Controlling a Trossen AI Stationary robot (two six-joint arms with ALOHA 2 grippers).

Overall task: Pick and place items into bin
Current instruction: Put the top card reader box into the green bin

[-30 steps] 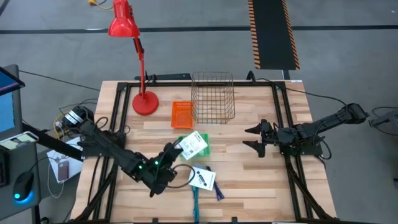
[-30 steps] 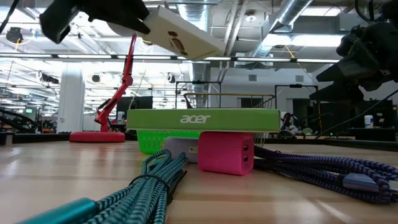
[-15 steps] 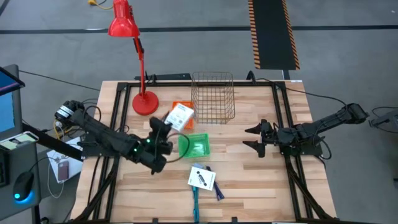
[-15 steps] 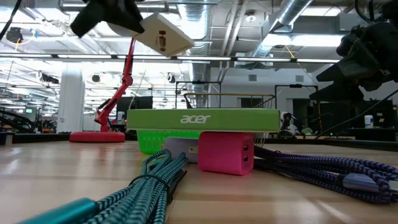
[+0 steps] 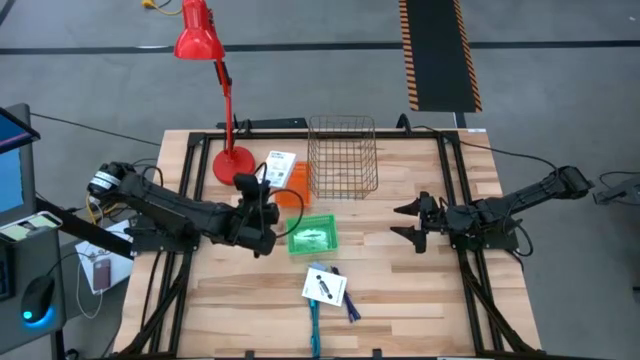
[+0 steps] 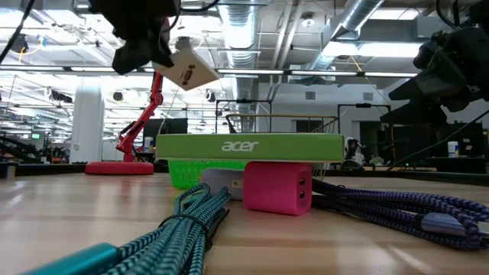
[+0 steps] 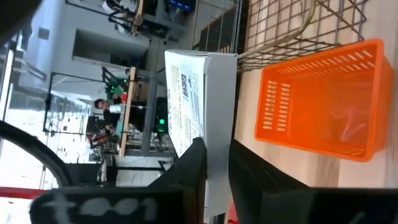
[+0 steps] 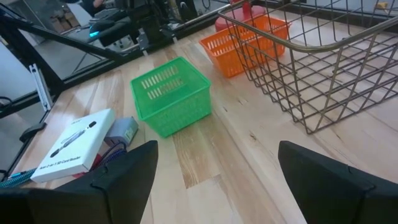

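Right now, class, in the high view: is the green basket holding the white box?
No: the white box is clamped in the left gripper in the air by the orange basket, away from the green basket.

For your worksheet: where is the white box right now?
High view: the white box is held aloft in the left pincer, over the orange basket, beside the wire basket.
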